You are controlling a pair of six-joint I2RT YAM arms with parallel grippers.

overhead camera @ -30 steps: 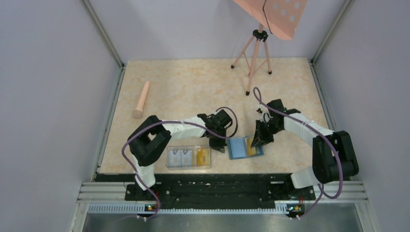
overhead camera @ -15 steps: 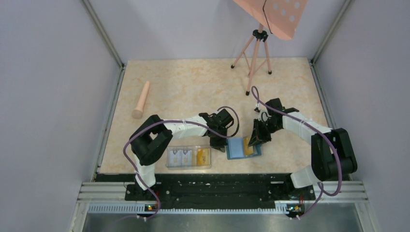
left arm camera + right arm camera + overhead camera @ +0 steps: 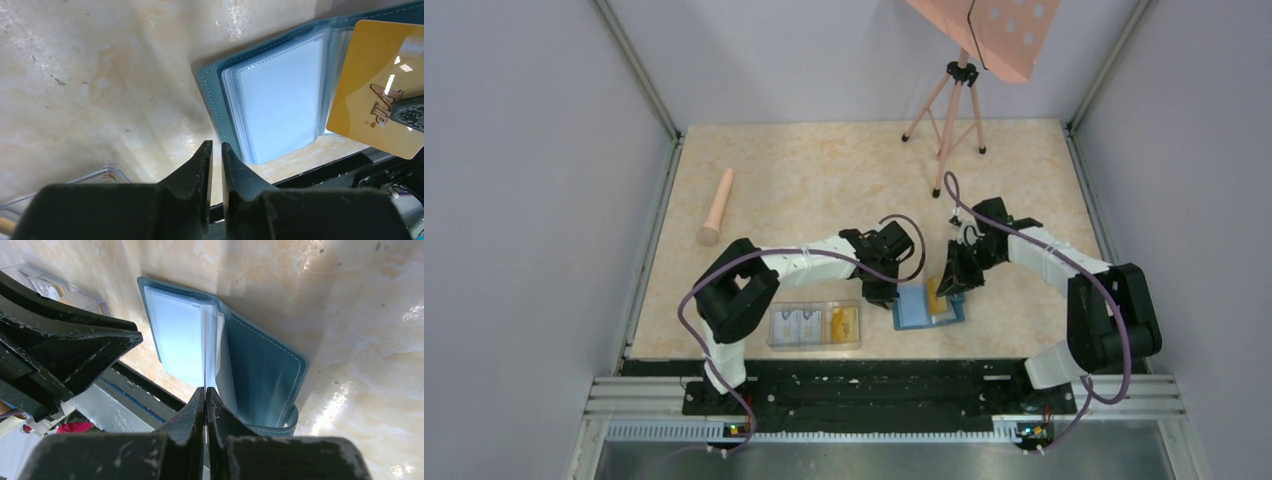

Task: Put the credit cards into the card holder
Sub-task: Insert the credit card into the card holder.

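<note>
Card holder (image 3: 919,310): teal, lying open on the surface (image 3: 824,180). Its stack of clear inner sleeves faces up, and one cover curls up a little at its edge in the right wrist view.
Yellow credit card (image 3: 380,85): lettered "VIP" and held tilted over the right half of the card holder. One long edge overlaps the outer side of the sleeves. I cannot tell whether it touches them.
Right gripper (image 3: 205,390): directly above the card holder. The jaws are pressed together on the yellow credit card, which shows edge-on as a thin pale line between them.
Left gripper (image 3: 216,147): just beside the card holder's left edge, low over the surface. The jaws stand a narrow slit apart with nothing between them.
Clear box (image 3: 815,345): left of the card holder and near it, on the far side of the left gripper.
Boxed credit cards: two pale ones (image 3: 796,324) and a yellow one (image 3: 844,322) lie inside the clear box.
Pink cylinder (image 3: 716,206): well apart from the card holder, far to its left and farther back.
Tripod (image 3: 954,110): well behind the card holder, at the back of the surface.
</note>
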